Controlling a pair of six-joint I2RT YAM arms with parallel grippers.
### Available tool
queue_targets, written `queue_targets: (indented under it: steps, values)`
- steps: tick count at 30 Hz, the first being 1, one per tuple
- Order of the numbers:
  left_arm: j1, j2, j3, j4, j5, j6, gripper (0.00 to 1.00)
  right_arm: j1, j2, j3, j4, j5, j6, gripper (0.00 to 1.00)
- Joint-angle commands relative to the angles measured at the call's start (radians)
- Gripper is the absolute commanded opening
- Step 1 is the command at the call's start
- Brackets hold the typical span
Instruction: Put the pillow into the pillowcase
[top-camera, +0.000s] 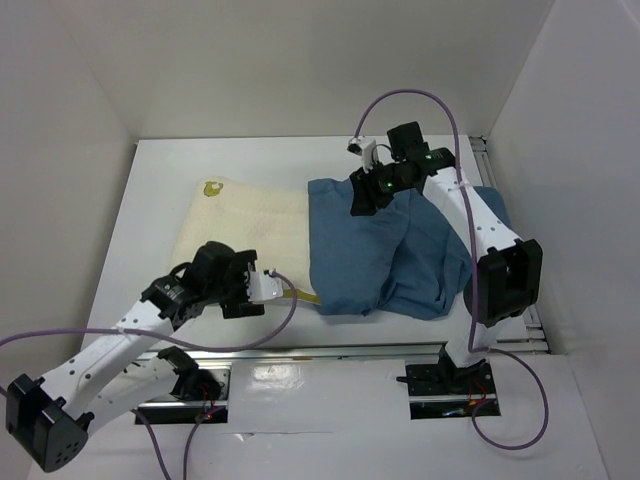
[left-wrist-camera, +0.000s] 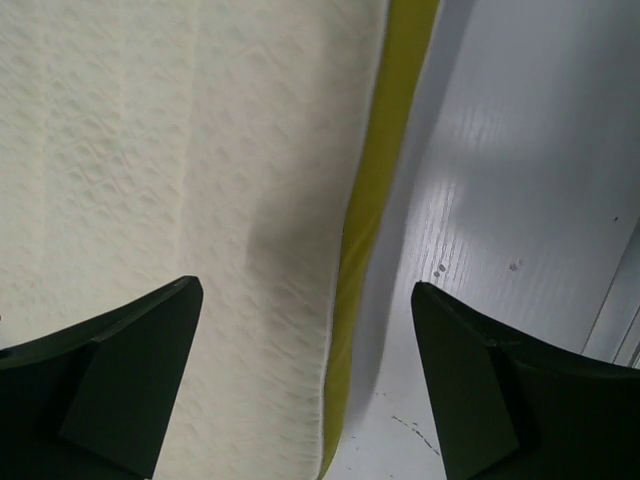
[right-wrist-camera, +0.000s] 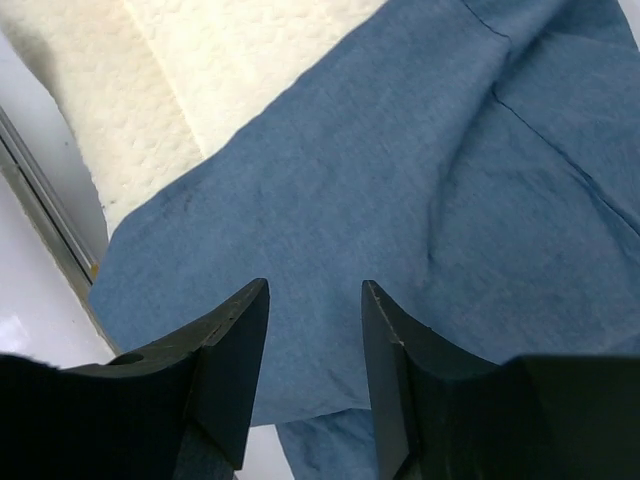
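One pillow (top-camera: 250, 225), cream-white, lies flat on the white surface (top-camera: 160, 180), left of centre. One small yellow mark (top-camera: 212, 188) sits at its far left corner. One yellow edge band (left-wrist-camera: 375, 200) runs along its near side.

One pillowcase (top-camera: 400, 255), dusty blue and wrinkled, lies right of centre. Its left part overlaps the pillow's right end. Cannot tell whether the pillow end is inside the cloth or only under it.

Two arms, two hands.

Left hand (top-camera: 278, 289) is at the pillow's near edge, low over the surface. In the left wrist view its two fingers (left-wrist-camera: 110, 390) are spread wide, the yellow band and cream cover showing between them, nothing gripped.

Right hand (top-camera: 362, 200) is at the far left corner of the pillowcase. In the right wrist view its two fingers (right-wrist-camera: 225, 370) stand partly apart, with flat blue cloth visible in the gap. Cannot tell whether the tips touch the cloth.
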Motion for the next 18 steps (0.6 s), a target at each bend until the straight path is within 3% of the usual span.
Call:
queue_targets:
  steps: [1, 7, 15, 18]
  values:
    - [-0.013, -0.06, -0.077, 0.095, -0.021, 0.106, 1.0, -0.021, 0.001, 0.011, 0.0, 0.01, 0.023, 0.49]
    - [-0.013, -0.019, -0.153, 0.186, 0.013, 0.12, 1.0, -0.021, 0.02, 0.021, 0.0, 0.019, 0.034, 0.49]
    - [-0.013, 0.182, -0.174, 0.382, 0.048, 0.109, 1.0, -0.021, 0.029, 0.03, -0.009, 0.028, 0.034, 0.49]
    - [-0.053, 0.25, -0.194, 0.466, -0.028, 0.096, 1.0, -0.021, 0.029, 0.03, -0.018, 0.028, 0.034, 0.49]
